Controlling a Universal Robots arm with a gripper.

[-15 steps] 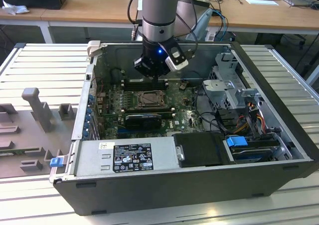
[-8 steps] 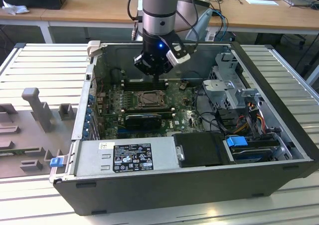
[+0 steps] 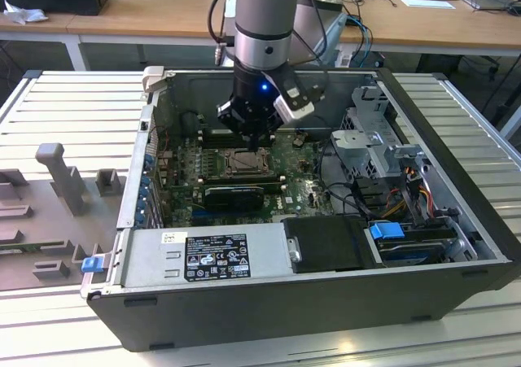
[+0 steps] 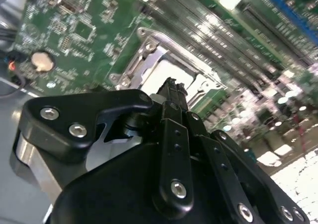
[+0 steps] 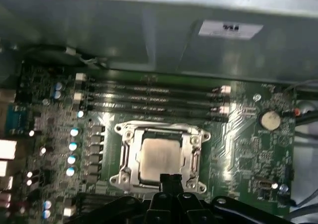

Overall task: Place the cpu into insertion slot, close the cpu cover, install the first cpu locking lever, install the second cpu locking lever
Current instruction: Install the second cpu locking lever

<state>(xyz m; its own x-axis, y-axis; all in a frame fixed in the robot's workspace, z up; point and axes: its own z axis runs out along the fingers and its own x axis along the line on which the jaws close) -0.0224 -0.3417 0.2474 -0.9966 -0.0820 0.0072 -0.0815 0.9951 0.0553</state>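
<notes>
While the claw hangs low over the motherboard with fingers pressed together and gripping nothing, the cpu lies flat in the insertion slot, framed by the lowered cpu cover, just beyond the fingertips.

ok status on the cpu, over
Gripper low over socket edge, fingers together. Cpu seated in slot, cover down around it. Nothing in the way.

This is a lab or workshop. An opened computer case lies on a ribbed metal bench (grey fixtures at nine o'clock). Wooden desks stand at twelve o'clock.
</notes>
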